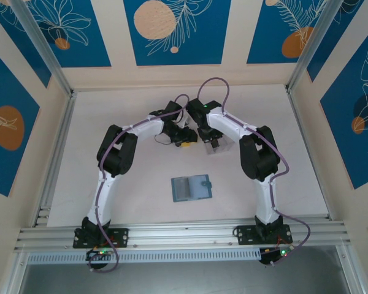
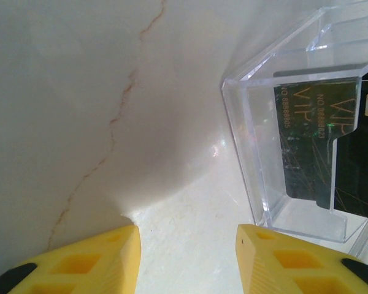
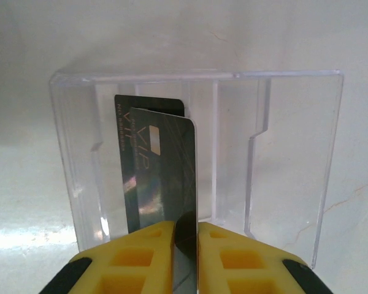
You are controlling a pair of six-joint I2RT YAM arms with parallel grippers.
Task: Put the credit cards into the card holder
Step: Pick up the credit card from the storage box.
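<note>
Top view: a pale, faintly veined tabletop (image 1: 129, 196) inside panelled walls (image 1: 172, 30), with bare surface on every side of the working area. The two arms bend inward and meet at the far middle.

The card holder (image 1: 192, 188) lies open and flat on the tabletop, well apart from both tools, on the near side of them and about midway between the two arm bases. Its long axis runs left to right, with the grey pockets facing up. Neither arm is clearly the nearer one. Judged from this layout, the coming move turns on carrying a card from the far middle toward the near edge, over open tabletop with nothing in the way.

The clear box (image 1: 213, 146) stands at the far middle under the right arm's wrist. The credit cards (image 3: 150, 107) stand on edge inside it, close together in one compartment.

Right wrist view: the right tool (image 3: 185, 229) has its yellow fingers (image 3: 135, 257) slightly apart, closing around the near edge of the front card (image 3: 165, 177), not yet pinching it (the second card stands just behind, touching or nearly so). The front card is inside the box walls, not yet drawn out.

Left wrist view: the left tool (image 2: 185, 245) is spread and holds nothing. It hangs over bare tabletop just beside the box's corner.
</note>
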